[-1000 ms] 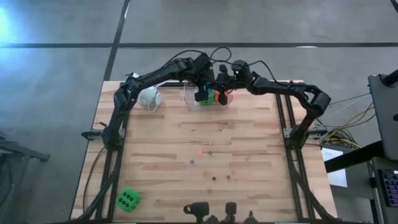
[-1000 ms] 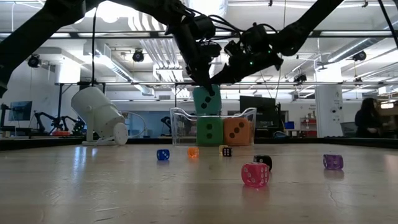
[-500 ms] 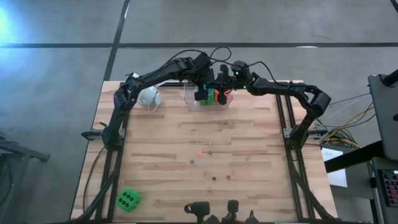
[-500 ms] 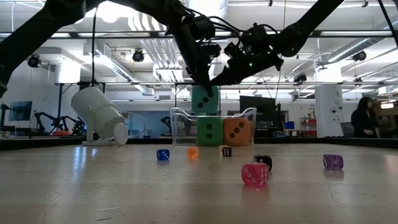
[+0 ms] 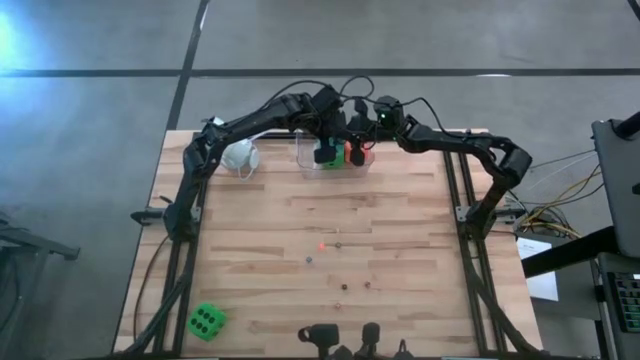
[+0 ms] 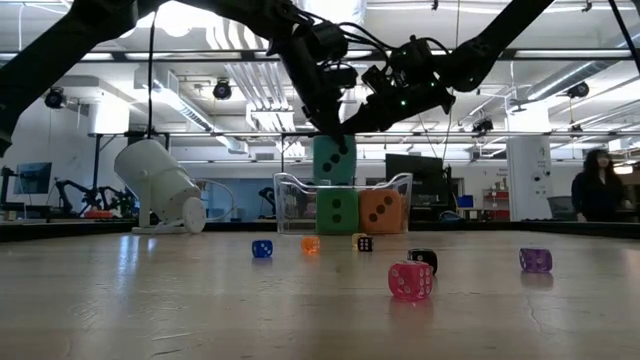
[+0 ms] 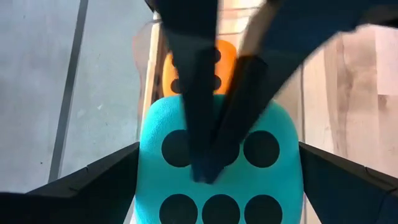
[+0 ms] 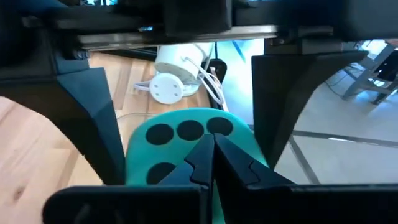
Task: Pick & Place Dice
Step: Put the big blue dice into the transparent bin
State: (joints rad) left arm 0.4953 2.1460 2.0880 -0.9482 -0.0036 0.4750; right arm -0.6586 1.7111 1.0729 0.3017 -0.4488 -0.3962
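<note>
A teal die [image 6: 334, 162] sits on a green die [image 6: 337, 211] beside an orange die [image 6: 380, 211] inside a clear container [image 6: 290, 205] at the table's far edge. My left gripper [image 6: 330, 130] is open above the teal die, one finger [image 7: 93, 186] on each side of it. I cannot tell whether those fingers touch it. My right gripper [image 8: 209, 158] is shut with its tips on the teal die. A second green die [image 5: 206, 321] lies at the near left. Several tiny dice, one of them pink [image 6: 410, 281], lie mid-table. My right gripper presses its shut fingertips [image 7: 205, 171] on the teal die's pipped top face [image 8: 186, 132], near the face's middle. The fingers come from the table's right side, slanting slightly down. The die rests on the green die below it.
A white corded device stands left of the container. Tiny dice, purple [image 6: 535, 260], black [image 6: 422, 260] and blue [image 6: 262, 248], dot the middle of the wooden table [image 5: 400, 230]. A person stands in the room at the far right.
My right gripper has tipped a little while its shut tips stay on the teal die. The die now sits a little straighter on the green die below it.
</note>
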